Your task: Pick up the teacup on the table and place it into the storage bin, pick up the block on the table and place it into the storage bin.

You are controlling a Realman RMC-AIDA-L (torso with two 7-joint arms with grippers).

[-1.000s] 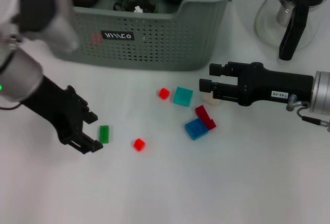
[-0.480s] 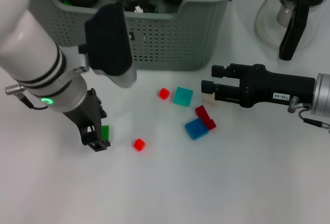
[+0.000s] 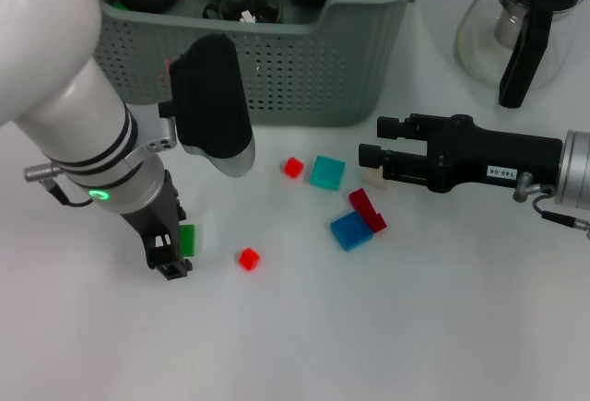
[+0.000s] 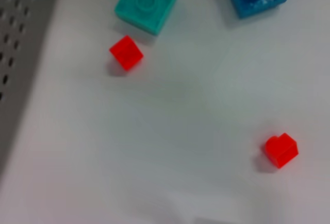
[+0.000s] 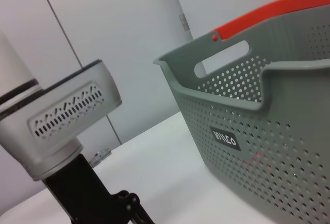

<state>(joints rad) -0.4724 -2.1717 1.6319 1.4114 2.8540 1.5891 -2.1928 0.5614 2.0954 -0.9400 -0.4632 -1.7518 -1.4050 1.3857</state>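
Nearest on the white surface (image 3: 387,336), the left gripper (image 3: 171,253) points straight down at the green block (image 3: 187,239). The block lies with its long axis running near to far, and sits against the right side of the fingers, touching or just beside them. Whether it is actually between the jaws I cannot tell, nor how wide they stand. The left arm is clearly the nearer one for this piece.

Just to the right lies a small red cube (image 3: 248,258). Farther right, the blue brick (image 3: 349,230) and a red brick (image 3: 367,209) touch.

Farther back are another small red cube (image 3: 293,168) and the teal brick (image 3: 326,172). The right gripper (image 3: 369,141) hovers level beside them, jaws parted and empty, pointing left.

Farthest, the storage bin (image 3: 304,69) already holds dark teaware; the glass carafe (image 3: 516,28) stands at far right.
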